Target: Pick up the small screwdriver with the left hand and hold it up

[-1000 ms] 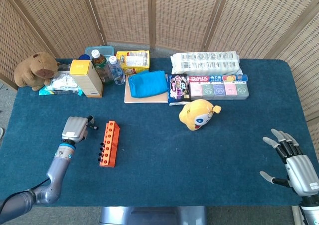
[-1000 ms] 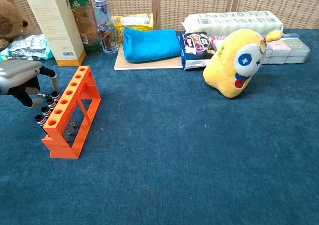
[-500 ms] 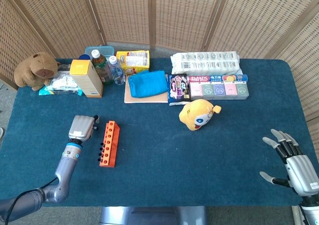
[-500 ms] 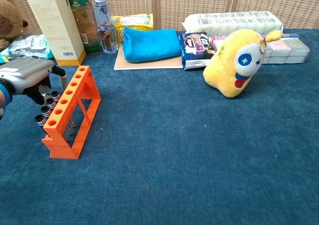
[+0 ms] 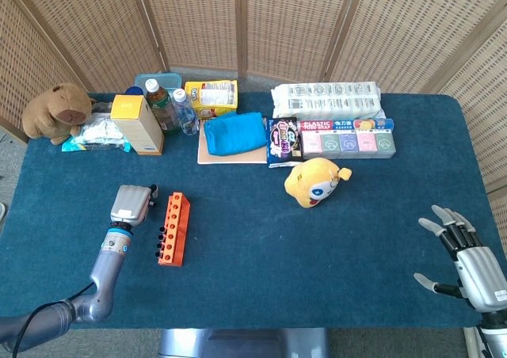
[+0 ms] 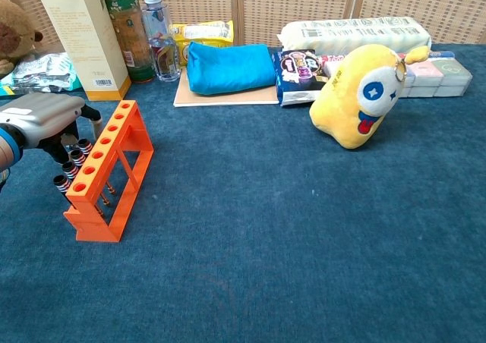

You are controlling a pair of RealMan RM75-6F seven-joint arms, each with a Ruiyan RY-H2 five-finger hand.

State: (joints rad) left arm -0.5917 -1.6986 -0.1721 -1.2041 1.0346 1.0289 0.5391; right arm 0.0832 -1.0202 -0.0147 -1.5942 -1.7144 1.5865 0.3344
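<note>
On the left part of the blue table (image 5: 261, 279), an orange rack (image 5: 173, 227) is seen, with a row of small screwdrivers (image 6: 70, 169) standing along its left side, their dark ringed handles upward. Which of them is the task's one cannot be told. The left hand (image 5: 132, 204) is placed just beside the far end of this row, palm down, with its fingers (image 6: 89, 115) curled downward beside the handles; from the chest view it seems that a fingertip is very close to the farthest handle, but whether something is gripped cannot be told, because the handles are small. No screwdriver is lifted out of the rack. The right hand (image 5: 469, 264) is seen only in the head view, at the near right corner, well apart from everything, with its fingers spread and nothing held. Behind the rack, a yellow box (image 5: 138, 125) and two bottles (image 5: 171, 107) are standing. A yellow plush toy (image 5: 314, 180) is lying near the middle of the table, and a blue pouch (image 5: 234, 132) is resting further back.
</note>
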